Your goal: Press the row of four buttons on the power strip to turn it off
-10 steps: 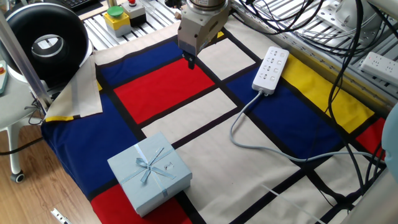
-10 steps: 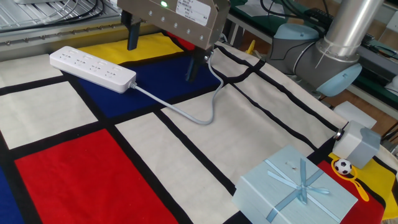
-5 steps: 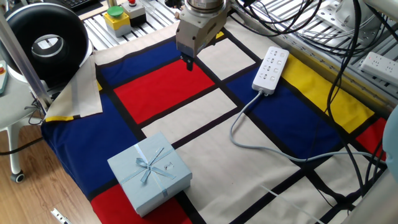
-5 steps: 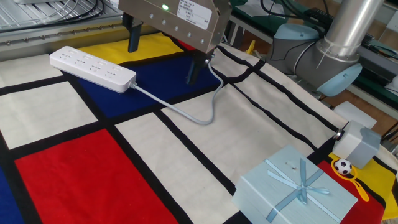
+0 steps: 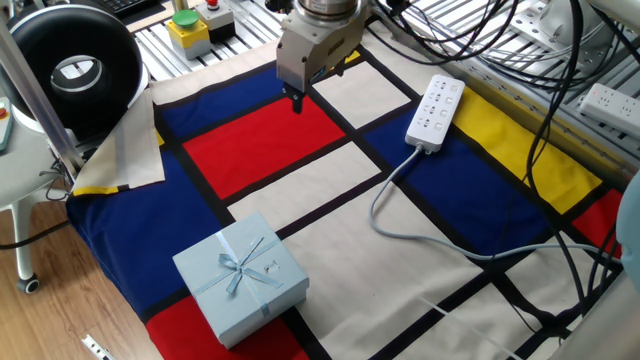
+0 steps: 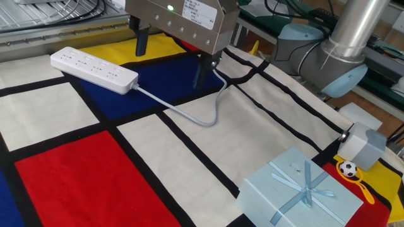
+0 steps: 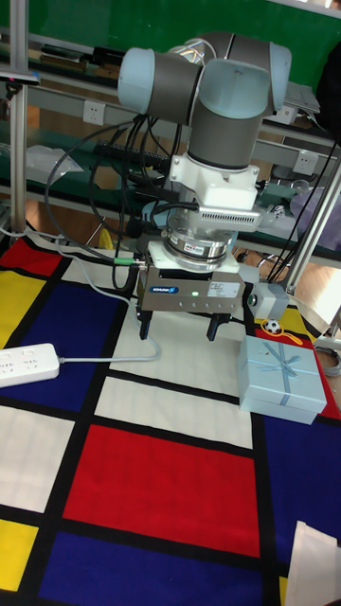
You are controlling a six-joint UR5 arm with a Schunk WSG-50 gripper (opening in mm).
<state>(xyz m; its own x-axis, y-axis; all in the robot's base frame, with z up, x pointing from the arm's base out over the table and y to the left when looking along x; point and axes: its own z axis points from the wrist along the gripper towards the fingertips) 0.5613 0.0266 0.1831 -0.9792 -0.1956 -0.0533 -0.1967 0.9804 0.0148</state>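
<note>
The power strip (image 5: 435, 112) (image 6: 93, 69) (image 7: 26, 365) is a long white bar lying flat on the coloured cloth, across a blue and a yellow patch. Its pale grey cord (image 5: 398, 226) (image 6: 189, 113) curls away over the cloth. The row of four buttons shows faintly on the strip's face. My gripper (image 5: 294, 100) (image 6: 172, 57) (image 7: 179, 329) hangs above the cloth, over the edge of the red patch and well to the side of the strip. It is open, with a wide gap between its dark fingers (image 6: 202, 72) and nothing held.
A pale blue gift box (image 5: 240, 277) (image 6: 302, 192) (image 7: 281, 379) with a ribbon sits on the cloth. A black round device (image 5: 75, 65) and a yellow stop-button box (image 5: 187, 30) stand beyond the cloth's edge. Another white socket strip (image 5: 610, 103) and black cables (image 5: 560, 120) lie past the power strip.
My gripper has shifted a little sideways, away from the power strip, still open. The strip, cord and gift box have not moved.
</note>
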